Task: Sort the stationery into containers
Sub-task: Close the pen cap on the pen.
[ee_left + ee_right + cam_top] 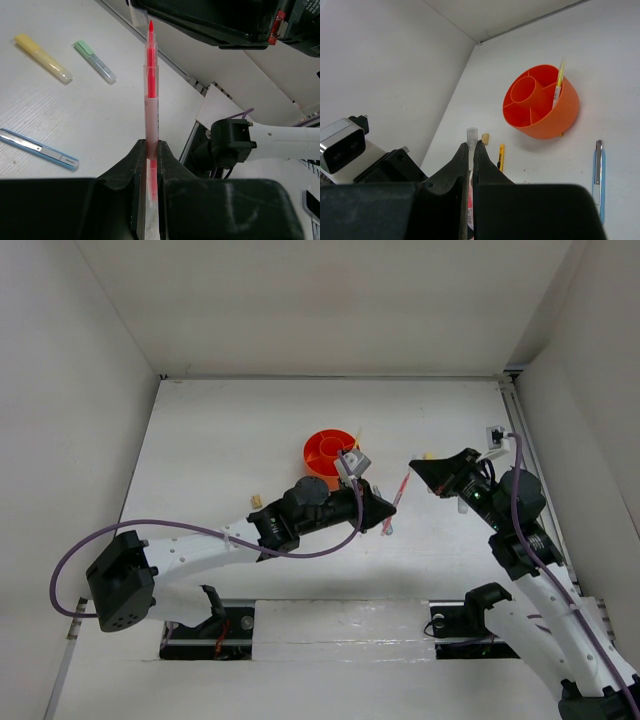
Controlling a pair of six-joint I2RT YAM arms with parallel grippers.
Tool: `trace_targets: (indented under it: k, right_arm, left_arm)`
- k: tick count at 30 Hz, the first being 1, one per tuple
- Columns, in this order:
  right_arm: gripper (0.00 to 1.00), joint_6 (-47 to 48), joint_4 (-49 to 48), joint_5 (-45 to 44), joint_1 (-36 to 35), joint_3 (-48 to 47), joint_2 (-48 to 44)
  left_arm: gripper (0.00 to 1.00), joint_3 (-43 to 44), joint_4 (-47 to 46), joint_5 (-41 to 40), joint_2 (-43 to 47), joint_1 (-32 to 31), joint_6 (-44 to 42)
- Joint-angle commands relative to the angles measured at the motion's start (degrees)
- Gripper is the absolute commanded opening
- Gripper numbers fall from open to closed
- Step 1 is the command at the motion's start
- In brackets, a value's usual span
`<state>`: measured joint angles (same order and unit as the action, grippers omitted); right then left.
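My left gripper (390,508) (151,145) is shut on a red pen (151,95) (399,492), whose bare red tip points away toward the right arm. My right gripper (413,464) (471,145) is shut on a clear plastic cap (472,134) that pokes out past its fingertips. The orange tub (330,452) (540,102) stands behind the left gripper with a yellow pen (558,82) upright in an outer compartment. On the table lie a yellow marker (42,57), a pale green marker (95,61), a grey-blue pen-like item (37,147) (598,172) and a tan eraser (256,502) (485,138).
A small yellow-black item (501,156) lies next to the tan eraser. White walls close the table on the left, back and right. A small white camera (495,437) sits on the right arm's wrist. The two grippers are close together in mid-table.
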<state>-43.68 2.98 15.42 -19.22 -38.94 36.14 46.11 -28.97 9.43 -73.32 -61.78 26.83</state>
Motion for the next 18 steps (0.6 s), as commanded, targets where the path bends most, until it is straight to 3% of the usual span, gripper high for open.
trace_targets:
  k: [1,18]
  right_arm:
    - [0.0,0.88,-2.46,0.4,-0.46,-1.84,-0.28]
    - [0.0,0.88,-2.46,-2.5,-0.46,-3.51,-1.34]
  left_arm:
    - [0.0,2.85,-2.49,-0.03,1.34,0.08,-0.81]
    - [0.0,2.32,-3.02,2.08,-0.25,0.08,-0.29]
